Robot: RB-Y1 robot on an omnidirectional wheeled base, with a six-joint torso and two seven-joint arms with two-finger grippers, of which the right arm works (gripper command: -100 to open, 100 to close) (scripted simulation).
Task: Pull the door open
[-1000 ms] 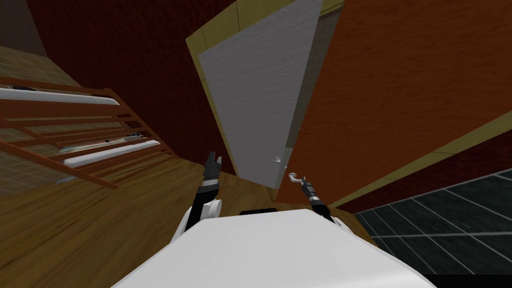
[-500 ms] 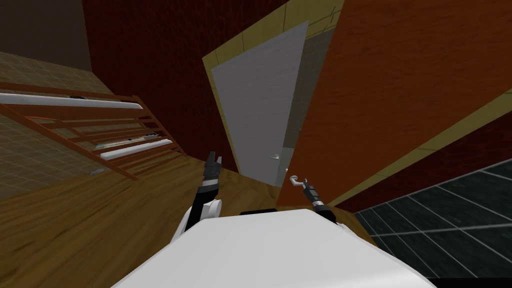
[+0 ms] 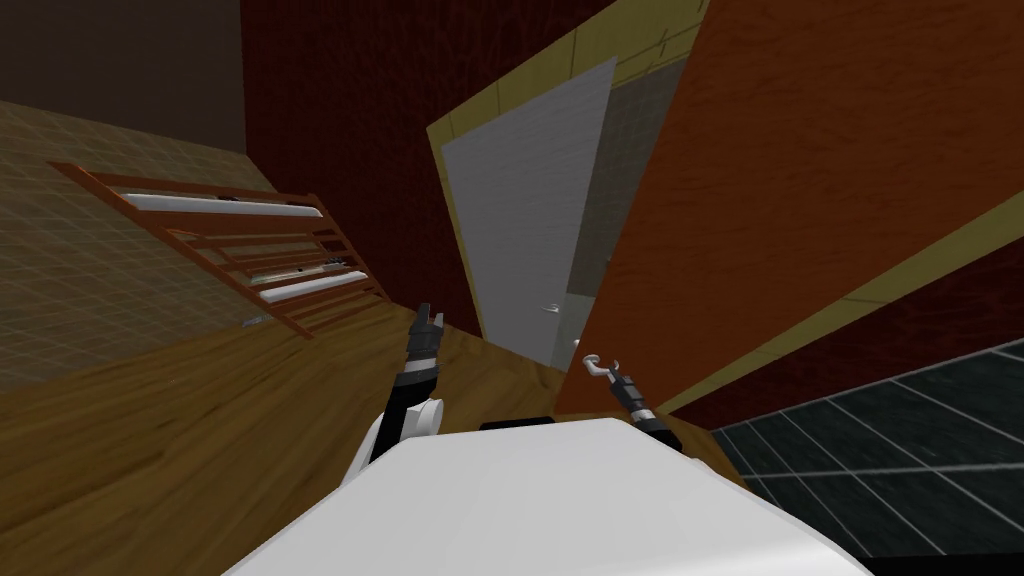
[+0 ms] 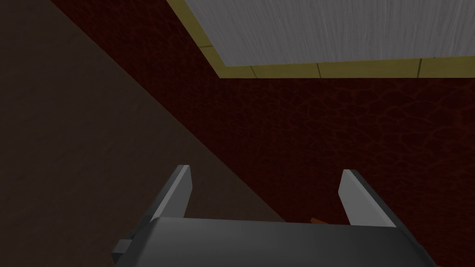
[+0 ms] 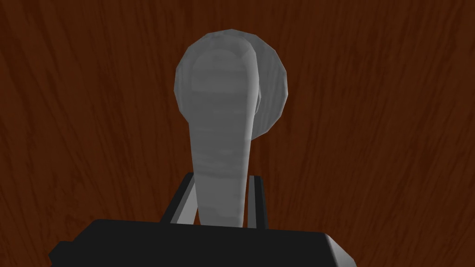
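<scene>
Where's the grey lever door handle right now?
The grey lever handle sits on the reddish-brown wooden door, right of centre in head view, clamped in the right gripper.

There are two doors: one brown door (image 3: 800,180) with a wood grain, and one grey door (image 3: 530,220) beyond its edge. Each has one handle, which makes two: a lever handle (image 3: 594,365) (image 5: 218,153) on the brown one and a small handle (image 3: 551,310) on the grey one. There are two grippers, the left gripper (image 3: 427,322) (image 4: 264,192) and the right gripper (image 3: 612,372) (image 5: 220,199), each with two fingers, four in all. One slatted rack (image 3: 250,243) holds two long white bars (image 3: 215,203) that can be counted. There is one floor: a wooden floor (image 3: 200,430).
</scene>
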